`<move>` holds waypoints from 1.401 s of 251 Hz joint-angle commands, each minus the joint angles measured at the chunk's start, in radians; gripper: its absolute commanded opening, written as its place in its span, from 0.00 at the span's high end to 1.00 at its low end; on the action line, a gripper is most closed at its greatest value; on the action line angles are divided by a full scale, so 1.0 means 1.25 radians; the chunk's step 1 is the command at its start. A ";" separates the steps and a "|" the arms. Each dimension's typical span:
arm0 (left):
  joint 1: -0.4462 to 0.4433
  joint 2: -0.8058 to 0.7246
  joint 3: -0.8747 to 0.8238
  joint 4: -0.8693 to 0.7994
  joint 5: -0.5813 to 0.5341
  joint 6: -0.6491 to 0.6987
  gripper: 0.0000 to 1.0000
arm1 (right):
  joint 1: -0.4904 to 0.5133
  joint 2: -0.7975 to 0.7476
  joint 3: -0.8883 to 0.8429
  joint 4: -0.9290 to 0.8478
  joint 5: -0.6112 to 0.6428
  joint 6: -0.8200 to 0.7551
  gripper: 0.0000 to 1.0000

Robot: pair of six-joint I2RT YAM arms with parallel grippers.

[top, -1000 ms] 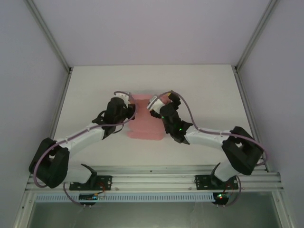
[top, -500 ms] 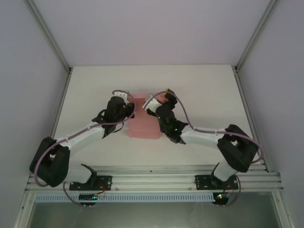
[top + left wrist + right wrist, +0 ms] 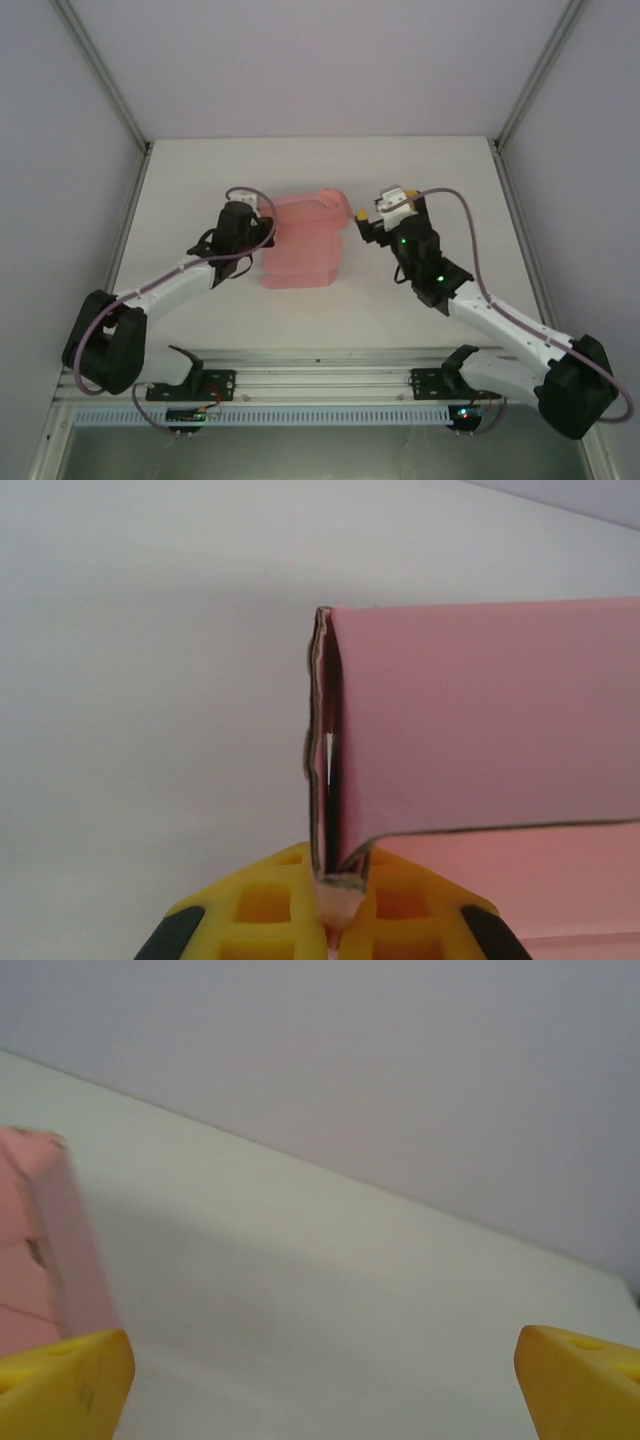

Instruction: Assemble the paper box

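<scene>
One paper box [image 3: 303,245] edge sits pinched in the left pincer [image 3: 336,890]; right pincer [image 3: 364,221] spread beside it.

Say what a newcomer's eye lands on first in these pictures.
The pink paper box grabs the eye first, a partly folded sheet lying mid-table on the white table. The left gripper is shut on its left edge, pinching the folded card layers. The right gripper hangs wide open beside the box's right edge, holding nothing.
</scene>
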State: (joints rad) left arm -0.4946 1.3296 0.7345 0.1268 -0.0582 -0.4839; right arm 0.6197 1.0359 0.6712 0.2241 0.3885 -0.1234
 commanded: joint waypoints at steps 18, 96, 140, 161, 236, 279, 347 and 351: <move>0.009 -0.033 -0.008 0.014 0.023 -0.004 1.00 | -0.064 0.030 -0.028 -0.089 -0.214 0.147 0.01; 0.011 -0.033 -0.005 0.008 0.027 -0.019 1.00 | -0.069 0.190 0.021 0.007 -0.234 0.193 0.01; 0.011 -0.031 -0.008 0.018 0.045 0.003 1.00 | -0.071 0.210 0.017 0.125 -0.257 0.206 0.01; 0.011 -0.030 -0.013 0.026 0.059 0.012 1.00 | -0.071 0.227 0.035 0.127 -0.274 0.202 0.01; 0.011 -0.021 -0.023 0.079 0.126 -0.010 1.00 | -0.056 0.337 0.094 0.213 -0.368 0.174 0.00; 0.010 -0.011 -0.018 0.082 0.132 -0.031 1.00 | -0.009 0.429 0.151 0.211 -0.357 0.167 0.01; 0.012 -0.034 -0.024 0.034 0.054 -0.035 1.00 | 0.030 0.412 0.144 0.158 -0.284 0.127 0.01; 0.013 -0.034 -0.024 0.031 0.051 -0.034 1.00 | 0.029 0.404 0.139 0.158 -0.284 0.126 0.01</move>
State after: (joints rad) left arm -0.4694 1.3178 0.7017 0.1482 0.0299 -0.5072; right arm 0.6575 1.5860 0.8574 0.4568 0.0189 0.0597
